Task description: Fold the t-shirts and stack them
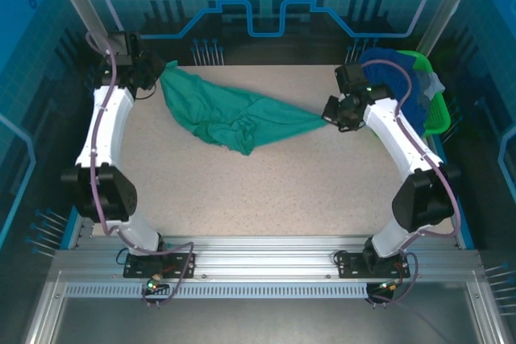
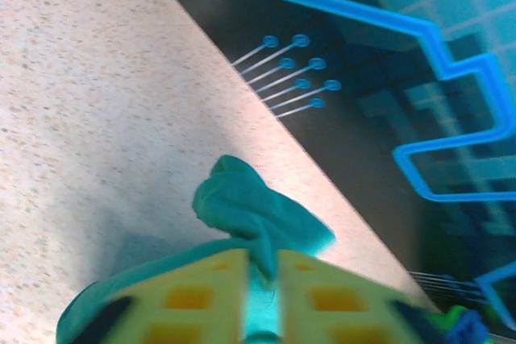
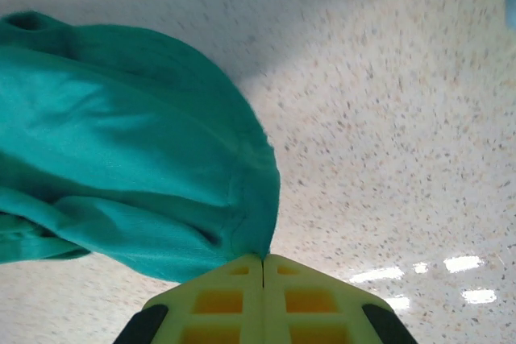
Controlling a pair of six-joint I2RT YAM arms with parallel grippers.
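Right gripper [image 3: 264,257]: yellow fingers pressed together, clamped on a corner of the teal-green t-shirt [image 1: 234,118] right at their tips.
Left gripper [image 2: 262,257]: fingers a narrow gap apart, with teal cloth in the gap and bunched up just past the tips. The wrist picture is blurred, so I cannot tell whether they pinch it.
Where the teal-green t-shirt lies: crumpled on the table [image 1: 282,191], across its far half. One end rises to the left gripper near the far left corner. The other end tapers to a point at the right gripper, short of the far right corner. The middle sags in loose folds on the speckled surface.
Container: green basket [image 1: 438,118] at the far right corner of the table, just behind the right arm's wrist.
Contents of the green basket: a heaped royal blue shirt [image 1: 391,66] spilling over the rim toward the table, and grey cloth [image 1: 433,84] against the right side of the heap. More layers may lie under them, but I cannot make them out.
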